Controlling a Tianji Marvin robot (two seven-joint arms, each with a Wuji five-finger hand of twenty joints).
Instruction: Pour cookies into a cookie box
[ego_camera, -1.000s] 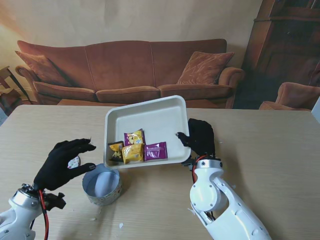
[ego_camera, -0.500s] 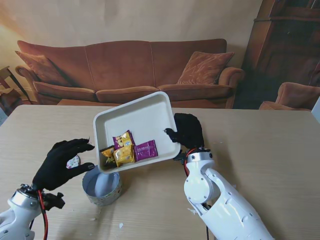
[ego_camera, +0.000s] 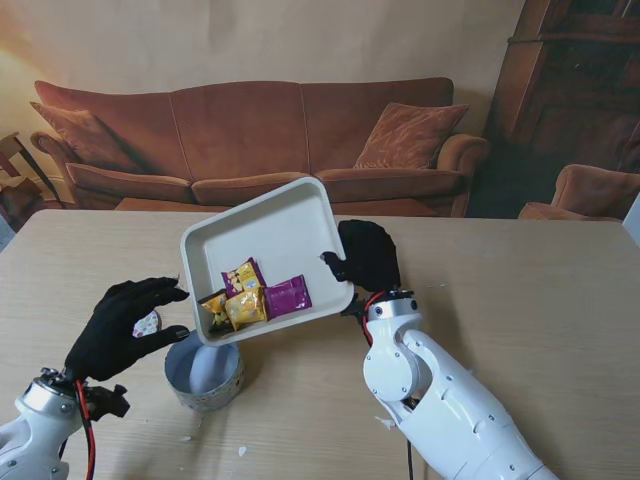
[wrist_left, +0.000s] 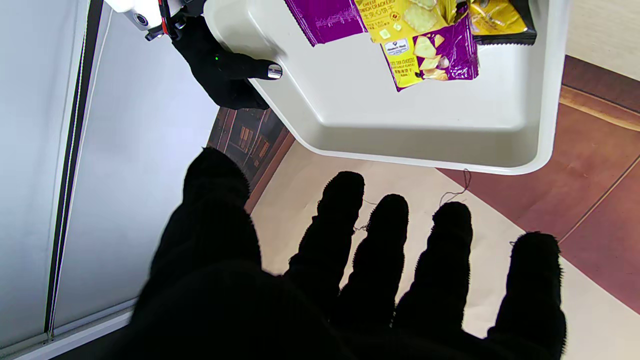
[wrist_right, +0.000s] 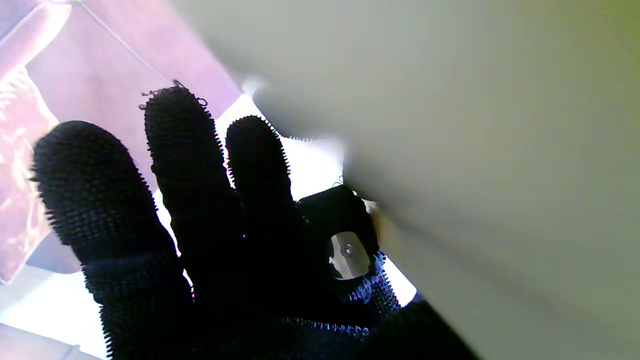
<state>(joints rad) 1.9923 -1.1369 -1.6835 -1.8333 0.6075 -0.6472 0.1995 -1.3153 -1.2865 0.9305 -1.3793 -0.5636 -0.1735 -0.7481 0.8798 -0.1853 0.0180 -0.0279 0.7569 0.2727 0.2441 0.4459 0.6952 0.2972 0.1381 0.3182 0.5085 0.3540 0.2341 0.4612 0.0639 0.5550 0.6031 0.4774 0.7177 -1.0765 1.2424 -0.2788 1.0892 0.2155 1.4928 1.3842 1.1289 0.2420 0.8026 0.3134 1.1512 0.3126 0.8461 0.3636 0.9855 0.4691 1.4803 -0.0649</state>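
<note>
Stand view: right hand clamped on edge of white tray, tray tilted with its low corner over the round cookie box on the tabletop. Cookie packets bunched at low end. Left hand beside box, fingers apart, holding nothing.
Left wrist view: fingers spread under tray; packets inside.
Right wrist view: thumb pressed to tray.
</note>
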